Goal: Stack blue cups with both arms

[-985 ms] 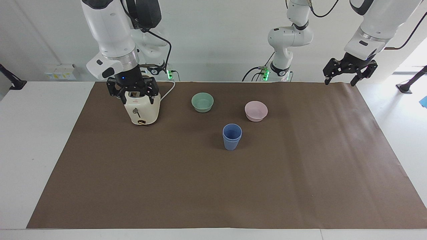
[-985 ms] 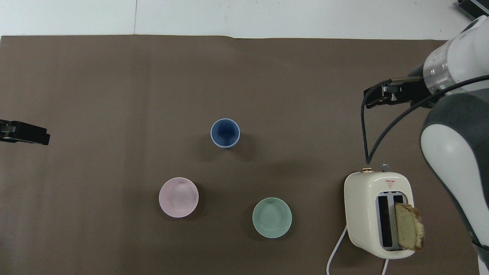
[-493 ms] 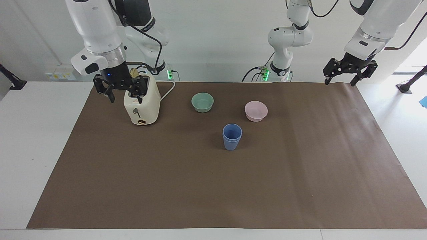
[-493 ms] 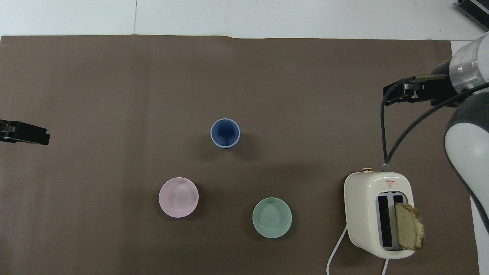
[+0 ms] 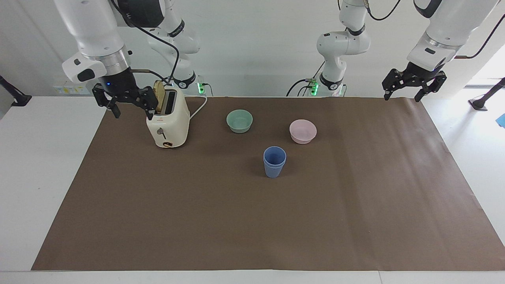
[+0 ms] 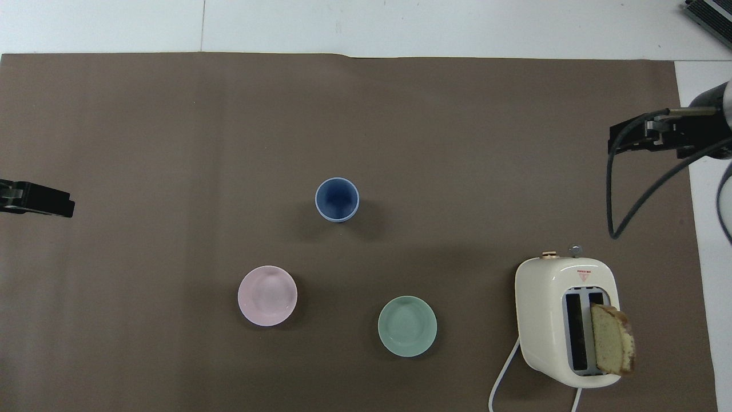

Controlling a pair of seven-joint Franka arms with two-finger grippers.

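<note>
cups: blue cups [image 5: 274, 161] nested one inside the other, a single upright stack on the brown mat [image 5: 252, 221], mid-desk; farther from the robots than both bowls, roughly between them
left tool: left tool [image 5: 413, 84] up in the air over the mat's corner at the left arm's end, fingers spread wide, holding nothing; only its tip shows in the overhead view [image 6: 37, 198]
right tool: right tool [image 5: 123, 99] in the air just beside the toaster, toward the right arm's end of the desk, over the mat's edge; fingers wide apart, nothing held, well apart from the cups
green bowl: green bowl [image 5: 239, 120] upright on the mat, beside the toaster, toward the left arm's end from it
pink bowl: pink bowl [image 5: 302, 131] upright on the mat, beside the green bowl, toward the left arm's end
toaster: cream toaster [image 5: 168, 124] on the mat near the right arm's base, white cord running off toward the robots
bread: bread slice [image 6: 613, 347] standing in one toaster slot, sticking out of the top; the other slot looks dark
desk: white desk [image 5: 39, 157] showing around the mat
</note>
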